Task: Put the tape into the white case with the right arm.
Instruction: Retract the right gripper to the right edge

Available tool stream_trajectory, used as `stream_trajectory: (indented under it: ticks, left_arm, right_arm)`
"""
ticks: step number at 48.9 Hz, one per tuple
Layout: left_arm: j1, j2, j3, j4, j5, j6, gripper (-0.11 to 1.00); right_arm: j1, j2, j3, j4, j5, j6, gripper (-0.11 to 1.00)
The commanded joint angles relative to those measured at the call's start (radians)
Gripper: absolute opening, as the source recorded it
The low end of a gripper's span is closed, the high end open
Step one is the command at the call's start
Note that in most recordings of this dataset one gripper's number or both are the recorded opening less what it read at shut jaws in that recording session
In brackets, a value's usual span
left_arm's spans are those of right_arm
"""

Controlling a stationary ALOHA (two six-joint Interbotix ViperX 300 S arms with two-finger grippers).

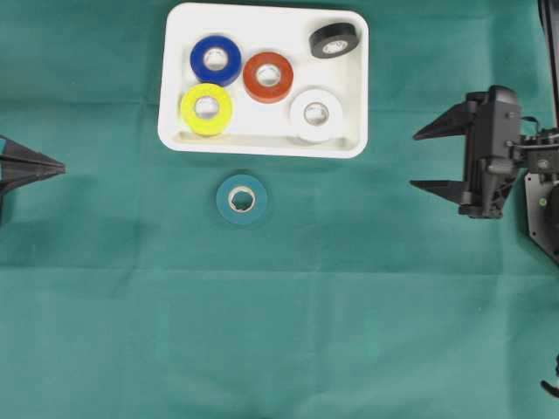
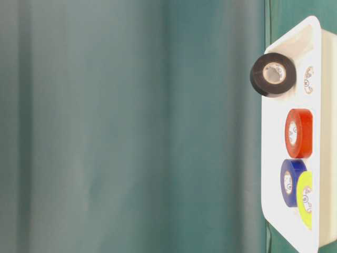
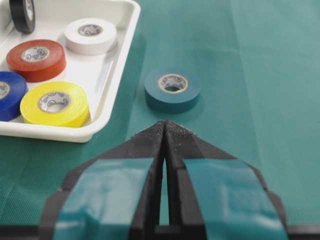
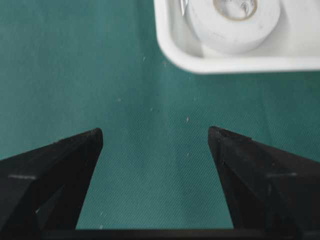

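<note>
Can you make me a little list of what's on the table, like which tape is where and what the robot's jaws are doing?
In the white case: blue tape, red tape, yellow tape, white tape
Leaning on the case's corner rim: black tape
Outside the case: teal tape, flat on the green cloth
Right gripper: jaws open, holding nothing
Left gripper: jaws shut, holding nothing
</note>
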Motion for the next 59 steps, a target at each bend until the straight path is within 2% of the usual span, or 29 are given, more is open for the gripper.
stream_trajectory:
  ticks: [1,37,59]
  left_arm:
    - [0.002,0.008,-0.012,-0.002,-0.005,0.0,0.0]
    - [0.002,0.008,-0.012,-0.002,-0.005,0.0,0.0]
    - [0.002,0.008,-0.014,0.0,-0.005,0.0,0.0]
  right_arm:
    - [0.0,-0.021,0.009,0.003,-0.017,0.0,0.54]
    - [0.006,-0.044,0.058,0.003,-0.069,0.0,0.54]
    - [0.149,-0.046,0.084,0.003,-0.101,0.0,0.53]
